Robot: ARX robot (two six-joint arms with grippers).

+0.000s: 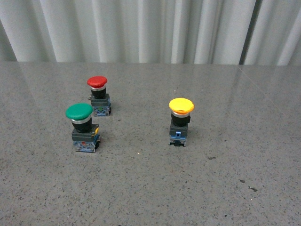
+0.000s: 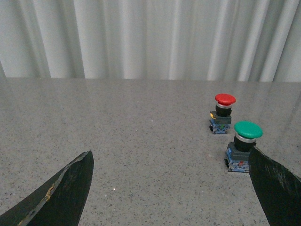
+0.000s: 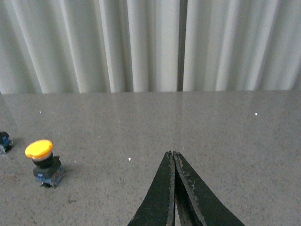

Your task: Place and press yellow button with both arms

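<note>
The yellow button [image 1: 181, 121] stands upright on the grey speckled table, right of centre in the front view, with a yellow cap, black collar and dark base with blue parts. It also shows in the right wrist view [image 3: 43, 162], far off to the side of my right gripper [image 3: 172, 154], which is shut and empty. My left gripper [image 2: 171, 157] is open and empty, its fingers wide apart above bare table. The yellow button is out of the left wrist view. Neither arm shows in the front view.
A green-capped button [image 1: 83, 127] and a red-capped button [image 1: 99, 95] stand at the left of the table [image 1: 150, 188]; both show in the left wrist view, green [image 2: 243, 146] by one finger, red [image 2: 222, 113] beyond. A white pleated curtain [image 1: 150, 28] hangs behind.
</note>
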